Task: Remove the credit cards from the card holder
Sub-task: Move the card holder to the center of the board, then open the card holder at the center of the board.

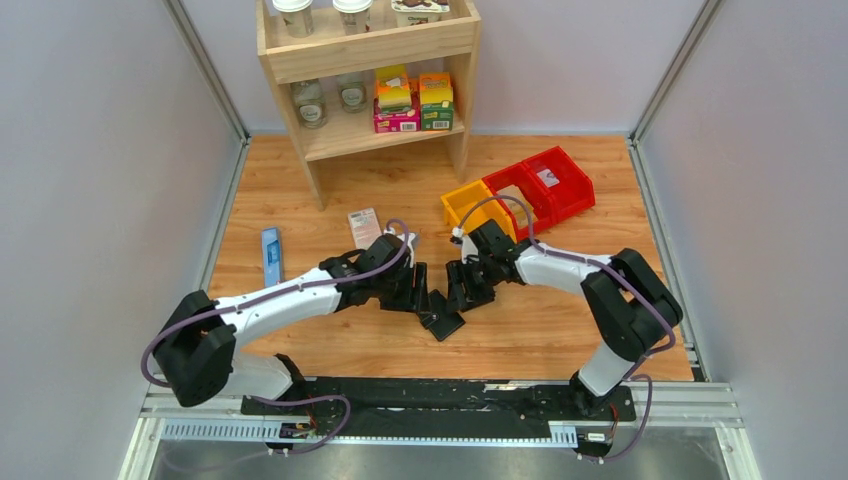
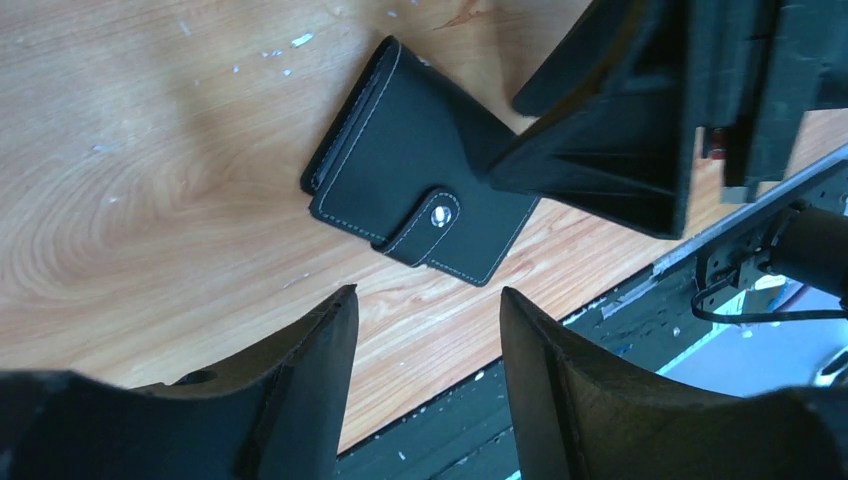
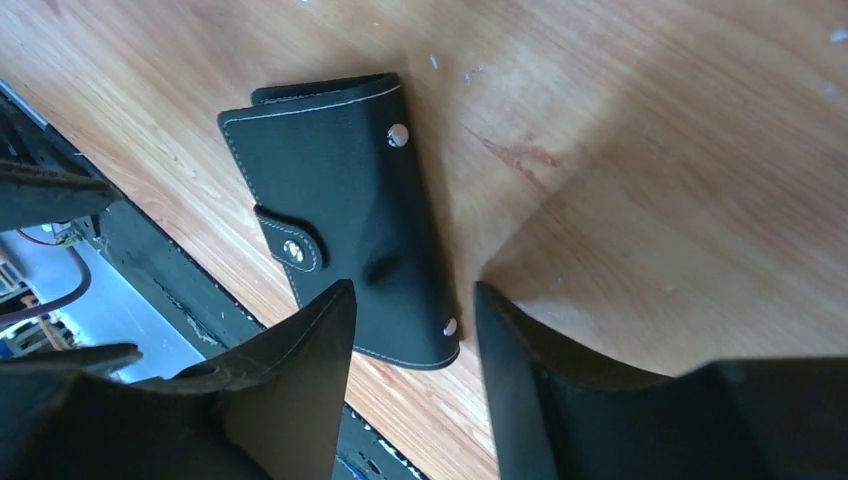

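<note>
The black card holder lies shut on the wooden table, its snap tab fastened. It also shows in the left wrist view and the right wrist view. No credit cards are in view; the shut holder hides its inside. My left gripper is open and empty just left of the holder, with its fingertips a little short of it. My right gripper is open and empty just right of the holder, low over its end. Its fingers reach over the holder's far corner.
A narrow blue box and a pink-and-white box lie to the left at the back. Yellow and red bins stand at the back right. A wooden shelf stands at the back. The table's front edge is close to the holder.
</note>
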### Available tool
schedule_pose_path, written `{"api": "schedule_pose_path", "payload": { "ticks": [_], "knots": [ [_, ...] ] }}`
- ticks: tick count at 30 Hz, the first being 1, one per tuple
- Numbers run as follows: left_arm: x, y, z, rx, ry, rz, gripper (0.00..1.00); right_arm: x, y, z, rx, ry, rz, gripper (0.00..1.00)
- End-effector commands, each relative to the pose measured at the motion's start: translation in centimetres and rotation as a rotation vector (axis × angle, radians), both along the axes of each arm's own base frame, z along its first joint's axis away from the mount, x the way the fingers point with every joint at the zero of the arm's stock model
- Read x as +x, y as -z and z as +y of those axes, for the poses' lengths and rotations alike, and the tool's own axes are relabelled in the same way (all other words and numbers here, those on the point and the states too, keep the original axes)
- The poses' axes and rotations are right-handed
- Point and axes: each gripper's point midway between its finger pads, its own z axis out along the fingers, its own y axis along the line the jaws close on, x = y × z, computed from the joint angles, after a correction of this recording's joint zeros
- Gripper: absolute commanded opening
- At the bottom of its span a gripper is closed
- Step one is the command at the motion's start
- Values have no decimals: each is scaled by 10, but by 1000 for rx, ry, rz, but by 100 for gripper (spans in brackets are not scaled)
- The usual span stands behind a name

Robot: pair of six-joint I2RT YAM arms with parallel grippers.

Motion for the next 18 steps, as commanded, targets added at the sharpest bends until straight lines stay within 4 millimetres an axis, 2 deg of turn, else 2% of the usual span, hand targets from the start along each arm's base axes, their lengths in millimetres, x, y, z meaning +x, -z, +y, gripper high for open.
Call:
{"api": "schedule_pose_path", "payload": {
  "ticks": [1, 6, 8, 14, 18],
  "knots": [
    [8, -10, -14, 14, 23, -42, 62, 14, -3, 21, 88, -16, -15, 52],
    [8, -7, -10, 50, 15, -41, 63, 7, 1, 34, 186, 15, 47, 46],
    [8, -3, -7, 65, 2, -36, 63, 7, 3, 38, 209, 43, 69, 41],
    [9, 1, 3, 107, -49, -27, 63, 15, 5, 40, 227, 178, 63, 0],
    [19, 0, 11, 131, -108, -69, 63, 24, 3, 35, 232, 307, 17, 0]
  ]
}}
